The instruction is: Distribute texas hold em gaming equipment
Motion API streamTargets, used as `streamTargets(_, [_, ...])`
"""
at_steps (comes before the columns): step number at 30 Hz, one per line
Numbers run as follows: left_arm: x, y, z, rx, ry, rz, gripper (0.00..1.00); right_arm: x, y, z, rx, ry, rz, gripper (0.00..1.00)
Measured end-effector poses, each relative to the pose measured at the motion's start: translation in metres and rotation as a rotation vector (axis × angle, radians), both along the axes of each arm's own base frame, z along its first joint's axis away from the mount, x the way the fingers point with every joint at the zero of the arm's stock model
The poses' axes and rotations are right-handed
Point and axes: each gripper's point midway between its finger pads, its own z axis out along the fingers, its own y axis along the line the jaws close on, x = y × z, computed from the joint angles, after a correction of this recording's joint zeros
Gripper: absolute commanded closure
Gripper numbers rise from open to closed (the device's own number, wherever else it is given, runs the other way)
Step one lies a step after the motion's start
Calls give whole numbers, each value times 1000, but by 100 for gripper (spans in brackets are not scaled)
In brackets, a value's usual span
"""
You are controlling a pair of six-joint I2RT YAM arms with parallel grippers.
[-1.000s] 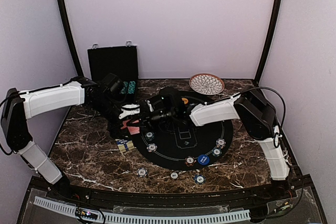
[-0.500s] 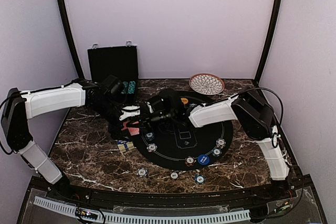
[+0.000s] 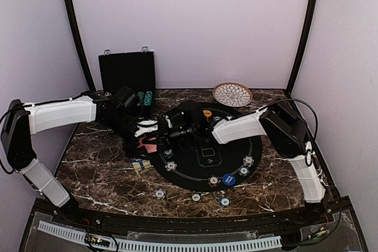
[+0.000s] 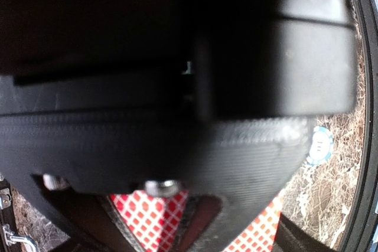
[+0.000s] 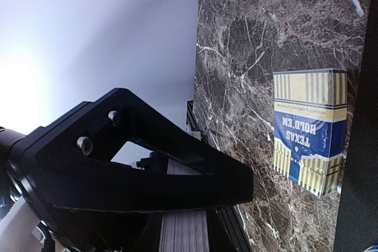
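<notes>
Crowding the round mat's [image 3: 204,172] 9 o'clock edge, the left end effector [image 3: 146,127] and right end effector [image 3: 168,131] meet over the red-backed cards [image 4: 152,221]. I cannot tell how wide either stands, or whether either holds a card. The two could collide, or a snagged card could drag the pile into the poker chips [image 3: 170,166] at 8 o'clock.
</notes>
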Motion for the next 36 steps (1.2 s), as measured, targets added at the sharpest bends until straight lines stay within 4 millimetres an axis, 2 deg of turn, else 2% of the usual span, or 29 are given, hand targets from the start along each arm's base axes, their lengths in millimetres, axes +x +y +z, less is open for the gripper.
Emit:
streamTargets(13, [5,6,-1,32,-25,22,47,4,0,-6,-36,-56,-6,100])
streamTargets(22, [7,5,4,27,-32,23,54,7,1,-3,-49,-89,-1,100])
streamTargets(23, [7,5,5,27,-33,23,56,8,1,-3,-49,-90,-1,98])
streamTargets(27, [7,6,7,29,-31,24,61,8,2,-1,-49,-91,1,75])
streamTargets(31, [4,7,6,37,-20,21,65,8,0,-6,-68,-98,0,60])
streamTargets(36, [-1,11,3,55,1,20,65,9,0,-12,-94,-92,-14,51])
